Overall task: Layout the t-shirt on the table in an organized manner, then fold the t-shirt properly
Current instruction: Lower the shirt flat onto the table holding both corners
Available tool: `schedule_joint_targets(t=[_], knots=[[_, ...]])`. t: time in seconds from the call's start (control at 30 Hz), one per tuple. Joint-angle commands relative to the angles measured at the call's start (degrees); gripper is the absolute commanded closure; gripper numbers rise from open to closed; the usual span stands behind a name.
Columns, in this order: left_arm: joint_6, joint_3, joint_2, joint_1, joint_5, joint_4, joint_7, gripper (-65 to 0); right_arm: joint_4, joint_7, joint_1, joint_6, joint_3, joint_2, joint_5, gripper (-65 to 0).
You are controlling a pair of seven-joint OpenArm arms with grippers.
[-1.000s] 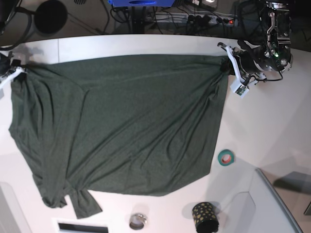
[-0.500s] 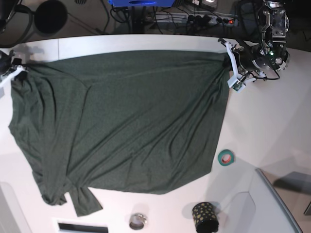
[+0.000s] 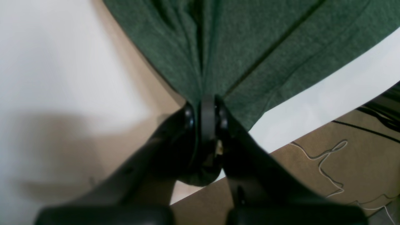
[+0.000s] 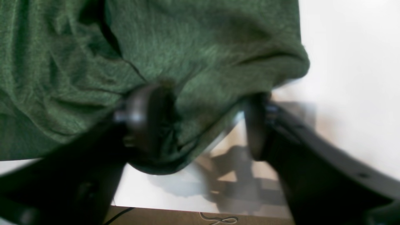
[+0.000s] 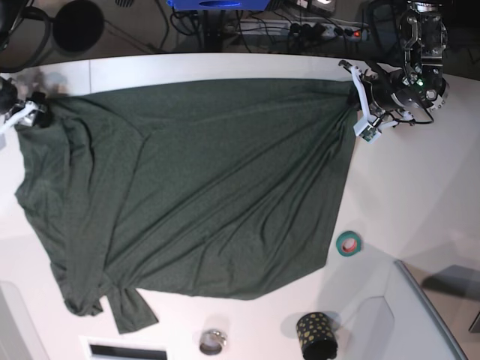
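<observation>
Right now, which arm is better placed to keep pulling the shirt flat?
Left. Its end effector is shut on the shirt corner, fabric fanning taut from it. The right end effector stands open, its corner slack on the table, so it would need to regrasp.

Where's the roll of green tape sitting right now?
In the base view, the green tape roll lies flat on the table, just off the t-shirt lower right corner and above the dotted black cup.
</observation>
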Motion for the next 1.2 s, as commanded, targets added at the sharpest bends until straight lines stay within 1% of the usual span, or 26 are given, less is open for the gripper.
schedule_joint_targets(t=[0.0, 0.03, 0.1, 0.13, 0.17, 0.2, 0.23, 0.3, 0.37, 0.47, 0.53, 0.63, 0.67, 0.7, 0.73, 0.77, 0.8, 0.83, 0.87, 0.93, 1.0, 1.03, 1.1, 1.17], knots=[[0.3, -0.2, -0.8, 0.5, -0.1, 1.9, -0.2, 0.0, 0.4, -0.8, 0.0, -0.8, 1.3, 0.9, -0.9, -41.7], [0.3, -0.2, -0.8, 1.0, -0.1, 3.1, -0.2, 0.0, 0.4, -0.9, 0.0, -1.7, 3.2, 0.8, -0.9, -40.8], [0.3, -0.2, -0.8, 1.8, -0.1, 5.4, -0.1, -9.4, 1.2, -0.8, 0.0, -4.3, 5.1, 0.7, -0.9, -40.7], [0.3, -0.2, -0.8, 2.3, -0.1, 6.4, -0.1, -15.3, 2.5, -0.8, -0.1, -5.0, 5.7, 0.4, -0.9, -40.7], [0.3, -0.2, -0.8, 2.5, -0.1, 7.6, -0.1, -20.7, 4.0, -0.9, -0.7, -5.3, 6.3, -0.3, -0.9, -40.7], [0.3, -0.2, -0.8, 2.9, -0.1, 8.5, 0.5, -24.5, 6.4, -0.7, -1.5, -5.3, 6.3, -0.7, -0.9, -40.7], [0.3, -0.2, -0.8, 3.0, -0.1, 9.4, 2.1, -28.0, 9.4, -0.9, -2.4, -5.3, 6.0, -0.9, -0.8, -40.7], [0.3, -0.2, -0.8, 2.7, -0.1, 11.2, 4.7, -31.8, 14.6, -0.9, -3.8, -5.2, 5.7, -2.2, -0.8, -40.5], [0.3, -0.4, -0.8, 2.8, -0.1, 13.5, 6.1, -33.4, 20.1, -1.0, -5.2, -5.2, 5.6, -3.9, -0.9, -40.5], [0.3, -0.8, -0.8, 3.2, -0.1, 15.6, 6.2, -33.2, 24.4, -1.6, -5.8, -5.6, 5.6, -5.6, -0.9, -40.5], [0.3, -0.9, -0.8, 3.2, -0.1, 16.1, 6.8, -33.1, 25.0, -3.1, -5.7, -5.6, 5.6, -5.8, -1.0, -40.5], [0.3, -0.9, -0.5, 3.2, -0.1, 16.0, 7.1, -32.7, 24.9, -3.1, -5.7, -5.1, 5.4, -5.8, -1.0, -40.1], [0.3, -0.7, -0.4, 3.2, -0.1, 15.9, 7.0, -32.4, 24.7, -3.0, -5.6, -5.1, 4.4, -5.8, -1.0, -38.3], [0.3, -0.4, 0.1, 3.2, -0.1, 15.7, 7.0, -30.1, 24.1, -2.8, -5.6, -5.1, 3.1, -5.5, -1.0, -33.5], [0.3, -0.5, 1.0, 3.2, -0.1, 15.7, 6.9, -25.7, 23.5, -2.4, -5.4, -5.1, 2.0, -5.3, -1.0, -27.2], [0.3, -0.8, 1.9, 3.2, -0.1, 15.7, 6.9, -18.3, 22.7, -1.3, -5.4, -5.1, 1.1, -4.9, -1.0, -18.6], [0.3, -0.7, 2.6, 3.1, -0.1, 15.7, 6.9, -7.9, 21.9, -0.3, -5.3, -5.1, -0.1, -4.7, -1.0, -8.7], [0.3, -0.6, 3.2, 3.0, -0.1, 15.6, 6.9, 0.0, 21.0, 0.5, -5.2, -5.4, -1.1, -4.6, -1.0, 0.0], [0.3, -0.7, 3.7, 2.9, -0.1, 15.5, 6.9, 0.0, 20.1, 0.8, -4.7, -5.5, -2.0, -4.5, -1.0, 0.0], [0.3, -0.8, 4.8, 2.9, -0.1, 14.4, 6.8, 0.0, 17.3, 1.1, -4.0, -5.5, -3.2, -4.4, -1.0, -3.3], [0.3, -0.7, 5.1, 2.6, -0.1, 12.1, 6.6, 0.0, 14.0, 1.1, -2.7, -5.5, -3.6, -4.3, -1.0, -1.1], [0.3, -0.6, 5.1, 2.6, -0.1, 10.8, 5.8, 0.0, 12.4, 1.2, -2.2, -5.5, -3.4, -4.3, -1.0, -0.5], [0.3, -0.4, 5.1, 2.9, -0.1, 8.4, 2.1, 0.0, 10.9, 1.3, -2.0, -5.5, -3.3, -3.7, -1.0, -0.6], [0.3, -0.8, 5.1, 3.1, -0.1, 5.5, -0.5, 0.0, 10.3, 2.7, -2.4, -5.5, -3.6, -2.9, -1.0, -0.6]])
